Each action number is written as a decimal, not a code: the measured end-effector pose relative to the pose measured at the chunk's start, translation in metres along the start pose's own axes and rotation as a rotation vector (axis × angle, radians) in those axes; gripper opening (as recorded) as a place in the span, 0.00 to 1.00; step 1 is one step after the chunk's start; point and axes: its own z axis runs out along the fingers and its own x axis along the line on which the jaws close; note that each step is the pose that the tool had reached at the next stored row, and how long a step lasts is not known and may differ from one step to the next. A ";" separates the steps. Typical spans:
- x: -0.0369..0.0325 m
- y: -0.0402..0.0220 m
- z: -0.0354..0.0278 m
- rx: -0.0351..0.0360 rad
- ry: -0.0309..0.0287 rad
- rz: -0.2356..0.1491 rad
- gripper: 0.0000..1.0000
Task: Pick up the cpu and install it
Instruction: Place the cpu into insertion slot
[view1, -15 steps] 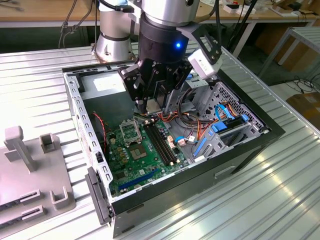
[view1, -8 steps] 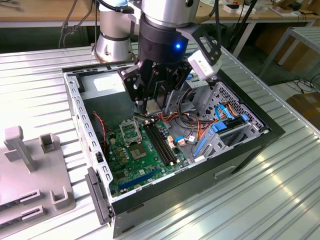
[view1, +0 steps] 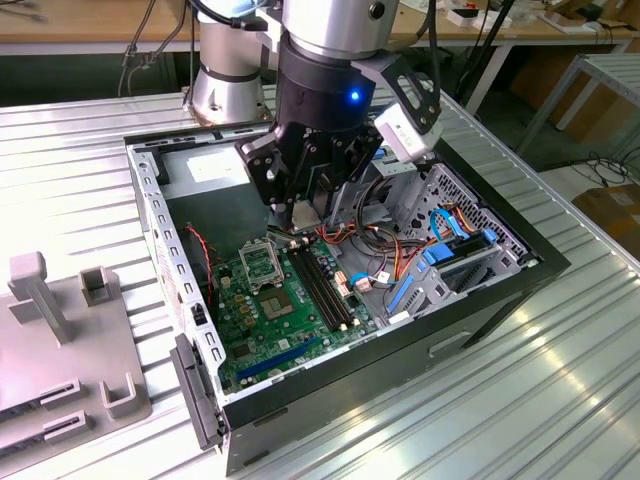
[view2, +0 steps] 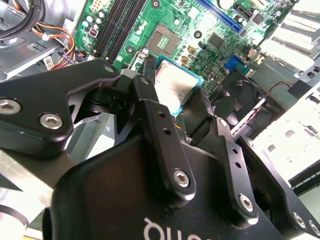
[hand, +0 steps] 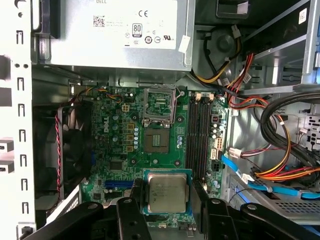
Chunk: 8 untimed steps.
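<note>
My gripper is shut on the cpu, a flat silver-grey square on a teal carrier, pinched at two opposite edges by the black fingers. In the second wrist view the cpu shows tilted between the same fingers. In the exterior view the gripper hangs inside the open computer case, a little above the green board. The square metal socket frame with its hollow middle lies on the board, apart from the cpu; it also shows as the socket frame just below the gripper.
A dark soldered chip sits beside the socket. Black memory slots run alongside. A grey power supply, a fan and bundled cables crowd the case walls. Grey fixtures stand on the table at the exterior view's left.
</note>
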 end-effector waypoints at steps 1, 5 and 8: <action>0.0000 0.0000 0.0003 0.0000 0.0000 0.000 0.47; 0.0000 0.0001 0.0020 0.0000 0.0000 0.000 0.47; 0.0001 0.0002 0.0031 -0.0001 0.0000 0.000 0.47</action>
